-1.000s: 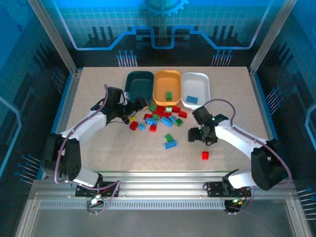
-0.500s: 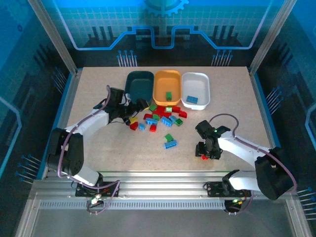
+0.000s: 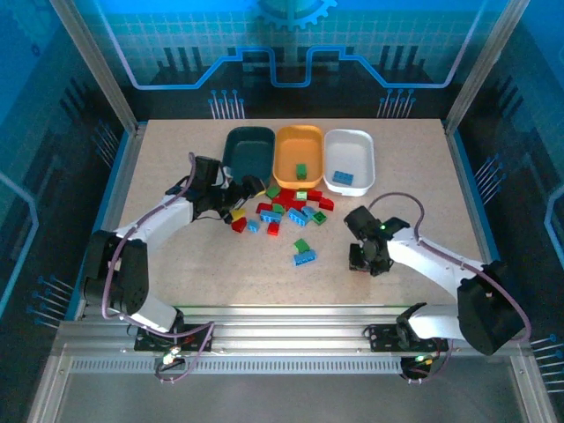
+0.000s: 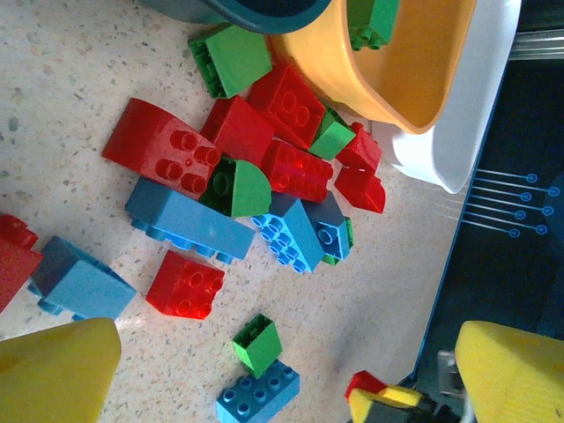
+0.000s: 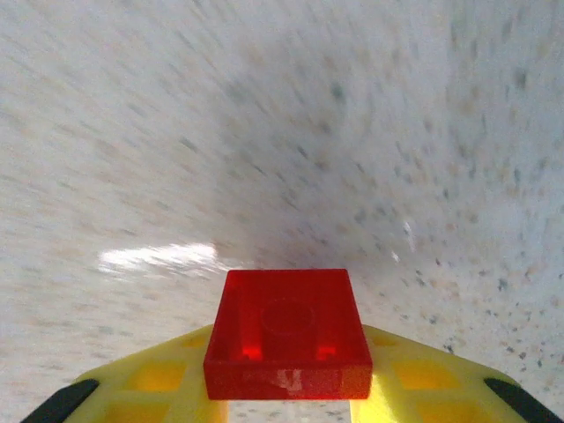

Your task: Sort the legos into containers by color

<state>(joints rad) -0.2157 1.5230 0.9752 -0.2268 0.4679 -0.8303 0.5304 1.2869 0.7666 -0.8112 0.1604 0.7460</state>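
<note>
My right gripper [image 3: 366, 258] is shut on a small red lego [image 5: 288, 330], held just above the bare table at front right; its yellow fingers [image 5: 159, 379] press both sides of the brick. My left gripper [image 3: 244, 198] stands open over the left edge of the pile of red, green and blue legos [image 3: 286, 210], with nothing between its fingers [image 4: 53, 370]. The containers stand in a row behind the pile: the dark teal tray [image 3: 247, 150], the orange tray [image 3: 284, 154] with a green brick [image 3: 300, 170], and the white tray [image 3: 352, 150] with a blue brick [image 3: 343, 177].
A green brick leaning on a blue one [image 3: 304, 253] lies apart from the pile, between it and my right gripper. In the left wrist view this pair [image 4: 260, 374] shows at the bottom, in the gap between the open fingers. Metal posts and blue walls frame the table.
My right gripper came down on the lone red lego at front right, closed on it and raised it slightly toward the back. The left arm has hardly moved.
</note>
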